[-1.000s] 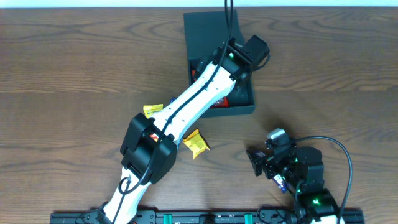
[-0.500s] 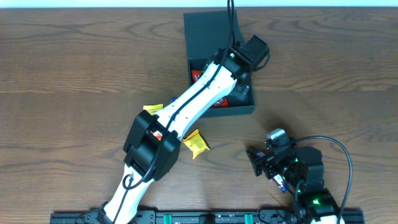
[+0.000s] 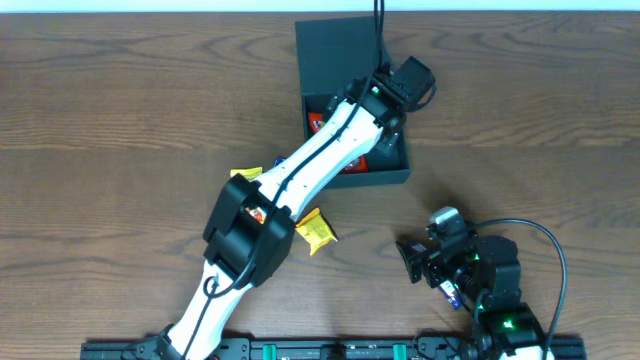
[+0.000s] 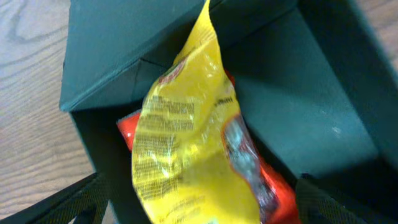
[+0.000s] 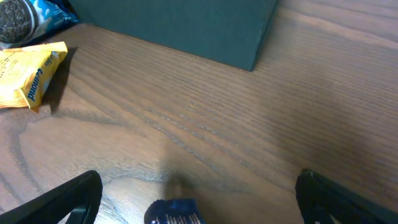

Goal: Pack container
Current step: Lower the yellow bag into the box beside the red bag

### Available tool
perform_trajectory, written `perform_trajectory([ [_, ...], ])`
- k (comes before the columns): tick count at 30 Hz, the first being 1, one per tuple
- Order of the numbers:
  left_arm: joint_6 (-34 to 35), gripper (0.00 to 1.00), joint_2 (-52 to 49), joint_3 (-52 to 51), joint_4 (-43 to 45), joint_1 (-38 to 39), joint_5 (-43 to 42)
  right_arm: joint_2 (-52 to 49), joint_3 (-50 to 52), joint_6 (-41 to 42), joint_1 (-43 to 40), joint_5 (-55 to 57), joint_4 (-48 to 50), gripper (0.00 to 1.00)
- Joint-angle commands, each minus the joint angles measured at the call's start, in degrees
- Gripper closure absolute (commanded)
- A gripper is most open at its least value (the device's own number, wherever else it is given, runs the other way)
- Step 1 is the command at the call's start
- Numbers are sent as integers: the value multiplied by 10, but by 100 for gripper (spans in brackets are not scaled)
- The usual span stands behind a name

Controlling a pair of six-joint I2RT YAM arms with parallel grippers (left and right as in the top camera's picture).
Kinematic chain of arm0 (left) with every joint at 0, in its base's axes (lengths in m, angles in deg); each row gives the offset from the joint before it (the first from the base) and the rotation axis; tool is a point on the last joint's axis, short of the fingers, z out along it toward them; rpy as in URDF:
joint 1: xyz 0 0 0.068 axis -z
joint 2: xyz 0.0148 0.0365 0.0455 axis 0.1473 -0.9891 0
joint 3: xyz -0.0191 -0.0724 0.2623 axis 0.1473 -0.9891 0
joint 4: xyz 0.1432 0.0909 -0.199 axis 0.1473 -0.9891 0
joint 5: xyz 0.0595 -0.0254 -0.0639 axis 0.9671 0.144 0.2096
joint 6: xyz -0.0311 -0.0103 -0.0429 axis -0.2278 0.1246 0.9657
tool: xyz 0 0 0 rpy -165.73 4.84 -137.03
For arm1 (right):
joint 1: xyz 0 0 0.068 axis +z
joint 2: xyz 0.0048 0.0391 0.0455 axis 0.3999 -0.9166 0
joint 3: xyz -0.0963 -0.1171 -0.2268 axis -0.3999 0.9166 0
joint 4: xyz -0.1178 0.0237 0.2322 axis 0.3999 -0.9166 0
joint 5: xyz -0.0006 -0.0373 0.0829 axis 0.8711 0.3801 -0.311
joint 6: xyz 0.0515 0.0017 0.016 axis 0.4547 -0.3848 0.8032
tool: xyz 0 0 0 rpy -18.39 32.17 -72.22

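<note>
The dark teal container (image 3: 400,176) stands at the back centre with its flap lid (image 3: 340,55) laid open behind it. My left gripper (image 3: 386,118) is over the box interior. In the left wrist view its fingers are spread wide, and a yellow snack packet (image 4: 186,143) stands between them inside the container (image 4: 323,118), on red packets (image 4: 283,196). My right gripper (image 3: 412,262) is open, low over the table at the front right, with a blue packet (image 5: 174,213) lying between its fingers. The container's side wall (image 5: 186,28) shows ahead of it.
A yellow packet (image 3: 316,231) lies on the table in front of the box and also shows in the right wrist view (image 5: 31,74). Another yellow packet (image 3: 245,176) lies beside the left arm. A blue cookie packet (image 5: 25,18) lies near them.
The left arm has shifted slightly over the box; its elbow moved a little to the right. The right arm has not moved.
</note>
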Motion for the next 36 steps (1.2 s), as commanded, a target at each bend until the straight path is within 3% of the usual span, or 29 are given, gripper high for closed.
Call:
perform_trajectory([
  [1, -13, 4, -21, 12, -3, -8, 33, 1, 2, -6, -4, 0, 0, 1],
  [6, -12, 4, -29, 12, 2, -20, 33, 1, 2, -6, -4, 0, 0, 1],
  [7, -12, 0, -29, 12, 6, -22, 33, 1, 2, -6, -4, 0, 0, 1],
  [8, -13, 12, -29, 12, 11, -24, 33, 1, 2, -6, -4, 0, 0, 1],
  [10, -12, 25, -29, 12, 14, -28, 33, 1, 2, -6, -4, 0, 0, 1],
  [12, -12, 27, -29, 12, 16, -28, 33, 1, 2, -6, -4, 0, 0, 1],
  [18, -12, 53, -29, 12, 21, -29, -1, 1, 2, -6, -4, 0, 0, 1],
  [28, 49, 94, -29, 12, 30, -28, -16, 1, 2, -6, -4, 0, 0, 1],
  [36, 113, 94, -29, 12, 30, -26, -48, 1, 2, -6, -4, 0, 0, 1],
])
